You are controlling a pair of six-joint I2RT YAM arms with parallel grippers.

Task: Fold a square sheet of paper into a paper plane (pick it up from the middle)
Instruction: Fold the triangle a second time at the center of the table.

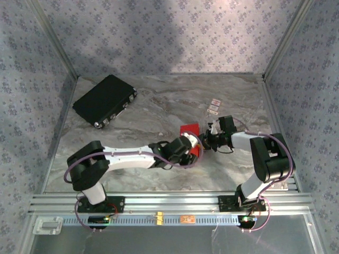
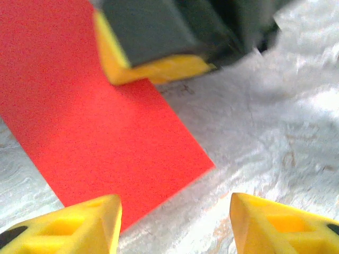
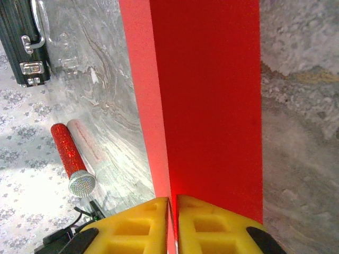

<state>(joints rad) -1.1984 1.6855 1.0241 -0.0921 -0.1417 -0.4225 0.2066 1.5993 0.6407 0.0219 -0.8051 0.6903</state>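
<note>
Marbled grey worktop [image 1: 159,106] carries the square sheet of paper [image 3: 212,106]. Right gripper [image 3: 172,211] pinches its edge, fingers closed; left gripper [image 2: 175,211] hovers partly open at its corner.

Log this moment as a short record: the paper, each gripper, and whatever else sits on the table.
paper: square sheet of paper, bright red, mid-table between the two grippers; a straight line splits it into two shades, likely a fold
left gripper: open, over the sheet's near edge, holding nothing
right gripper: shut on the sheet's edge
other items: black case at far left; red cylinder with grey end, lying apart from the sheet
table: grey marbled top
</note>
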